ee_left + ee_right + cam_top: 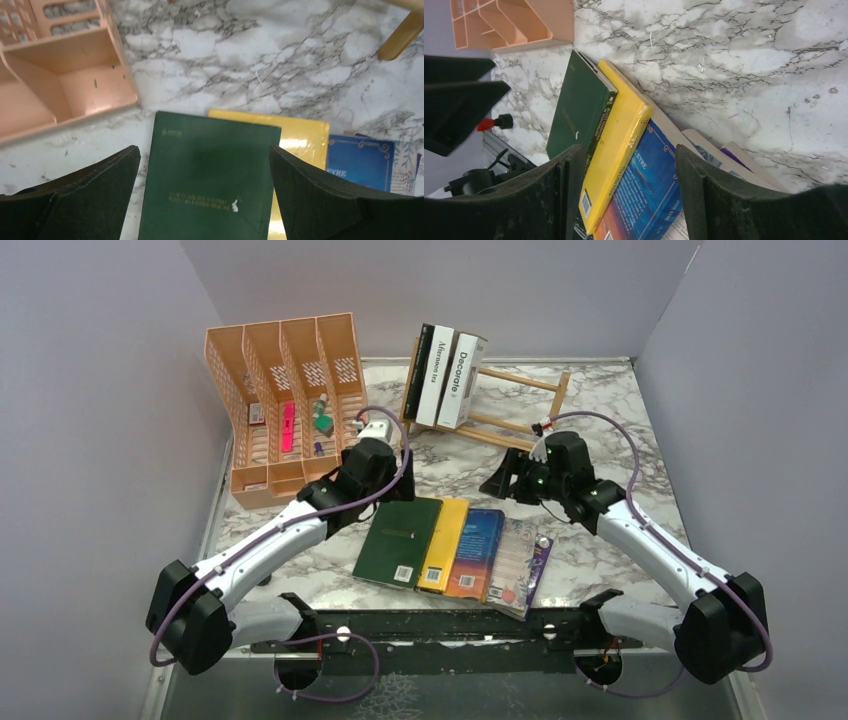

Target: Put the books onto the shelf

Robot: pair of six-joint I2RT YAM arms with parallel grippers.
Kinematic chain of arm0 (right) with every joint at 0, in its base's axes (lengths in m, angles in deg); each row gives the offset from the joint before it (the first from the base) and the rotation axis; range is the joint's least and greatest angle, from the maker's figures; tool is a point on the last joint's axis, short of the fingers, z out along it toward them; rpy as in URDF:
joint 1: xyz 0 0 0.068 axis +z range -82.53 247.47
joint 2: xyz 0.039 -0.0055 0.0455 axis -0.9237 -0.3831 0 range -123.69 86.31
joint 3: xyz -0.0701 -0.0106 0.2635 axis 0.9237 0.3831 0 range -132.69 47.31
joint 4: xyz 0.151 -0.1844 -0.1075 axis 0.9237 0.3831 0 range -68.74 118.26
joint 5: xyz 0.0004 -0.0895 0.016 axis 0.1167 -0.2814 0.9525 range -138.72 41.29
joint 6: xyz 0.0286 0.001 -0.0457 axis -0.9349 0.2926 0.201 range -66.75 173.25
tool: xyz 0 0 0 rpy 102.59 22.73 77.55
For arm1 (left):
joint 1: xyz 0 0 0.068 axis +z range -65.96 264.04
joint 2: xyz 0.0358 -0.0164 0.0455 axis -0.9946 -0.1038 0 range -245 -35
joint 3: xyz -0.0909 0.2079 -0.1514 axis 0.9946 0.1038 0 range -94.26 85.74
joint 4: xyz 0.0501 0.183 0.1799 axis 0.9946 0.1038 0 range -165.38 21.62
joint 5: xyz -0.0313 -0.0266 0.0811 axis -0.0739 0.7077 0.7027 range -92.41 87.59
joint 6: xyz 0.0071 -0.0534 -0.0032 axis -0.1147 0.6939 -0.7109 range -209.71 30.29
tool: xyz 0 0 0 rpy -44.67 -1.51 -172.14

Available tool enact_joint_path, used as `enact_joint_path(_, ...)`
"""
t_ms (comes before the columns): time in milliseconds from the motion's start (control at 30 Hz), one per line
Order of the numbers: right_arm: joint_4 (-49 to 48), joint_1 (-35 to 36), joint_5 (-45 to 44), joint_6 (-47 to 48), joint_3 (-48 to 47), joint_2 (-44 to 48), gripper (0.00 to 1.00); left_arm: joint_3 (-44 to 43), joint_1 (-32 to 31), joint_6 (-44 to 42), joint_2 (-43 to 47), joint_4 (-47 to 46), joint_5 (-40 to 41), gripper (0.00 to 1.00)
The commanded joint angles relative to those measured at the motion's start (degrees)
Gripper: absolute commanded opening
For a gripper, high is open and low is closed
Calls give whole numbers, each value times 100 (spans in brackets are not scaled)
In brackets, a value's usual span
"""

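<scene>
The left end effector (202, 152) gapes wide over the dark green paperback (210, 185). The right end effector (626, 150), also apart, hovers above the yellow paperback (619, 125).

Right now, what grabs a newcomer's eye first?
Five paperbacks lie overlapped flat near the arm bases, dark green book leftmost; left pincer and right pincer hang open over them. Far back, the white Decorate book stands in the wooden shelf, orange file organiser to its left.
</scene>
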Motion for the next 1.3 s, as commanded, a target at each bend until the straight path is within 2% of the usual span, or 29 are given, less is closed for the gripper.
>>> enact_joint_path(0, -180, 241, 181, 5, -314, -222, 69, 797, 11, 608, 451, -234, -310, 99)
enact_joint_path(200, -13, 1192, -494, -109, -546, -678, 68, 1551, 18, 1113, 546, -157, 314, 99)
enact_joint_path(367, 83, 1482, -718, -205, -704, -982, 68, 2151, 41, 1506, 579, -542, 302, 99)
enact_joint_path(433, 101, 1513, -750, -227, -774, -1061, 68, 2447, 87, 1488, 570, -1003, -107, 99)
enact_joint_path(500, 102, 1529, -753, -247, -828, -1135, 69, 2703, 207, 1401, 529, -1563, -848, 99)
enact_joint_path(700, 191, 1542, -843, -258, -920, -1207, 68, 2941, 356, 1495, 351, -2080, -1959, 98)
enact_joint_path(867, 311, 1542, -951, -323, -892, -1111, 68, 2929, 398, 1586, 376, -2350, -2615, 83)
enact_joint_path(1067, 653, 1537, -1152, -391, -708, -777, 69, 3386, 407, 2625, 436, -3257, -3874, 69)
enact_joint_path(1167, 721, 1542, -1121, -476, -506, -609, 69, 3574, 398, 2920, 542, -3667, -4058, 63)
enact_joint_path(1267, 694, 1545, -978, -636, -337, -542, 69, 3483, 398, 2751, 537, -3694, -4053, 59)
